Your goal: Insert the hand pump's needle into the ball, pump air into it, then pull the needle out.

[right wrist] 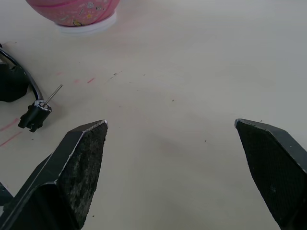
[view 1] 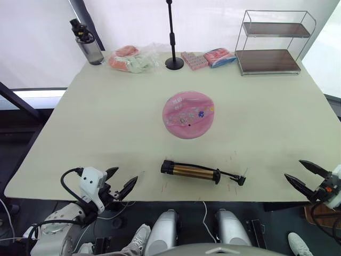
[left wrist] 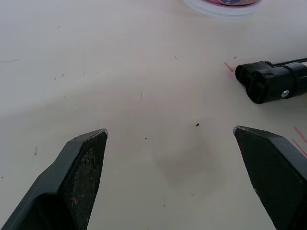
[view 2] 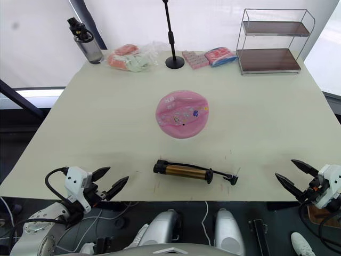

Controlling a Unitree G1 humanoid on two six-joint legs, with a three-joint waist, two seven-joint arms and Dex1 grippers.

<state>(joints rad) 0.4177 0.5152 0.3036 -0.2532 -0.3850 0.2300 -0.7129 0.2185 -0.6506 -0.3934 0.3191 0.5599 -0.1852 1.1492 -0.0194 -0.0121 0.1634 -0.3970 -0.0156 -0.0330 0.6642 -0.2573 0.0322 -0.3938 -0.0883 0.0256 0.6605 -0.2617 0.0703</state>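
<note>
With both the left end effector (view 1: 121,182) and right end effector (view 1: 303,175) spread wide and empty at the surface's near edge, the hand pump (view 1: 191,172) lies between them, its needle (right wrist: 53,94) easily bent if gripped carelessly, while the ball (view 1: 188,114) at mid-surface could roll.

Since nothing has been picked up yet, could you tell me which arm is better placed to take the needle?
The right gripper, probably. The needle ends the hand pump's hose on the robot's right. The left gripper, also open, sits nearer the pump's black end cap.
</note>
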